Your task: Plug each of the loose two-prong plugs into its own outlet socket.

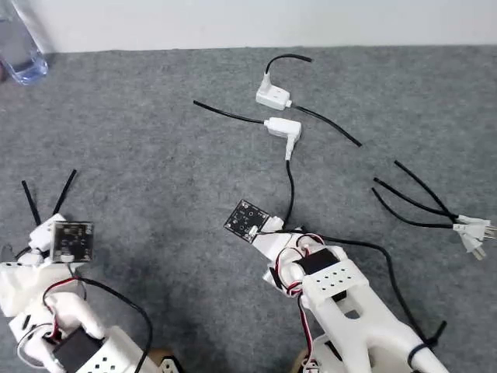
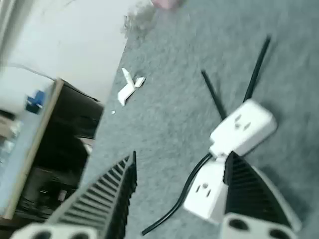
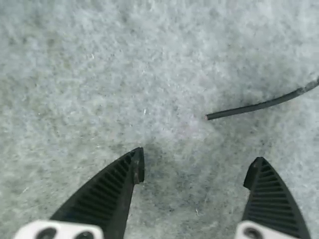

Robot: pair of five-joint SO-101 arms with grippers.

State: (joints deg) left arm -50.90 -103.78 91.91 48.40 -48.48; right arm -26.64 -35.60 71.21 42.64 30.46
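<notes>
Loose plugs (image 1: 474, 230) far right; right hand (image 3: 198, 158) spread over grey carpet (image 1: 155, 163).

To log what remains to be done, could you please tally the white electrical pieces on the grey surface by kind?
Free outlet sockets: 3
Joined plug-and-socket pairs: 2
Loose plugs: 3
Total: 8
</notes>
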